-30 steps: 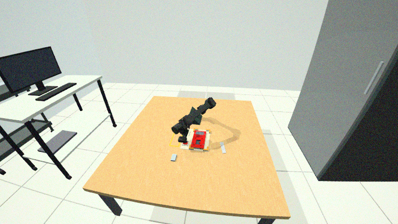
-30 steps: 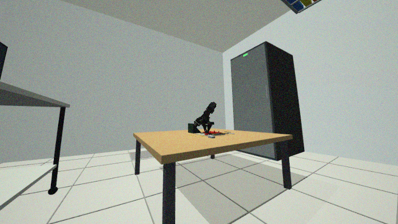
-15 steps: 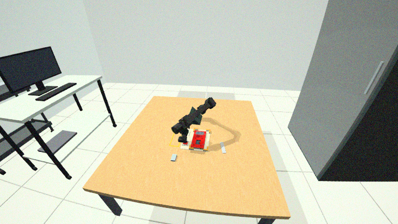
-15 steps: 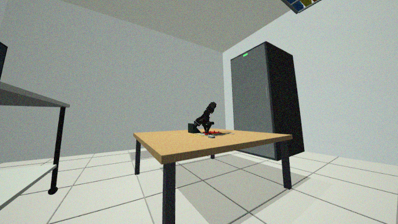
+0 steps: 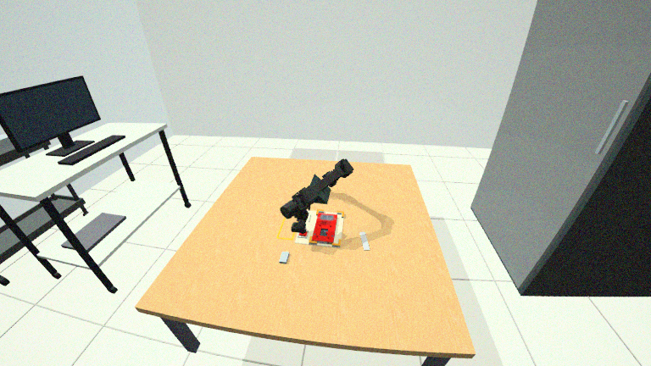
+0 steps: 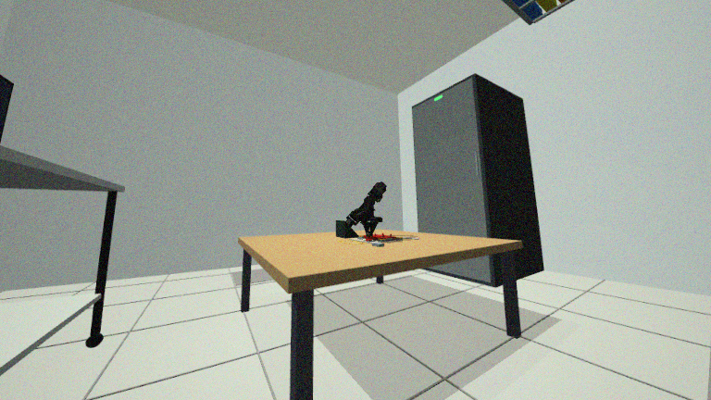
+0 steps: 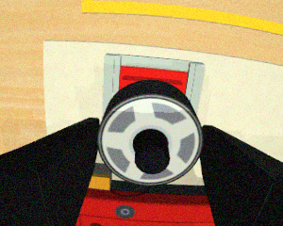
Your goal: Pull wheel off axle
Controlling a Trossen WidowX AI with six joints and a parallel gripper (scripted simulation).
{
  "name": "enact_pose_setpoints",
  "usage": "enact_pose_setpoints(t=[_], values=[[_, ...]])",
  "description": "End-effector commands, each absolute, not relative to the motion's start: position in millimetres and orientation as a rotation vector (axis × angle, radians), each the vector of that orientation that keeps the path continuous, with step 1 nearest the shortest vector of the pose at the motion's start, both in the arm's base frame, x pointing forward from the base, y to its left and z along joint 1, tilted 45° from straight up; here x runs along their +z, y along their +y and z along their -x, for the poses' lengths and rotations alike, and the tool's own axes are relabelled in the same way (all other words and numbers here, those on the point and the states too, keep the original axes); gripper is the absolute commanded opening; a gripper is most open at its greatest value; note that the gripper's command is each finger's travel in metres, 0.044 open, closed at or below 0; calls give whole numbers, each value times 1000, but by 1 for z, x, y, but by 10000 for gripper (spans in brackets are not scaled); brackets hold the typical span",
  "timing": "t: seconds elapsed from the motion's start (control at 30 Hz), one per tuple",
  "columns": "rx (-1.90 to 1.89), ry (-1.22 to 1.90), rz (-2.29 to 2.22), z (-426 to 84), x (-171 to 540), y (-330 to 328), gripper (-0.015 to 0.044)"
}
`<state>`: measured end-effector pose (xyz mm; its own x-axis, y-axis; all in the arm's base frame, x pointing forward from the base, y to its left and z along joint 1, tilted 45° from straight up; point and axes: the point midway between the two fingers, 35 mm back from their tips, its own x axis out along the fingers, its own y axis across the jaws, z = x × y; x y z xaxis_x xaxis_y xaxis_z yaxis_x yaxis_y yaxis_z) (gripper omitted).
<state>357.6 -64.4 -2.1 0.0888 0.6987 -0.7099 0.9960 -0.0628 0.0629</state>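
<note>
Tight quarters down here on the wooden desk [image 5: 307, 295] [image 6: 367, 256]! The black two-fingered claw [image 5: 298, 226] [image 6: 369, 236] [image 7: 151, 132] has its fingers against both sides of the round grey-and-black wheel [image 7: 118, 153], so there's no slack between them. Below in the wrist view, the flat red panel [image 5: 325, 227] [image 7: 156, 207] blocks that side, close by both fingers. Up top, the red block with pale grey side rails [image 7: 153, 75] crowds the wheel's far edge. Past it, bare cream board [image 7: 66, 66] leads to the yellow outline [image 7: 189, 13], a low crossing with nothing tall between. Out wide, a small pale grey block [image 5: 284, 257] sits apart from that outline.
</note>
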Motion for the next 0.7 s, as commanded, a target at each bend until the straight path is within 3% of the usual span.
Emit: enact_pose_setpoints(t=[0.0, 0.67], values=[[-699, 1664, -1820, -357, 0, -67, 0], [-699, 1664, -1821, -357, 4, -72, 0]])
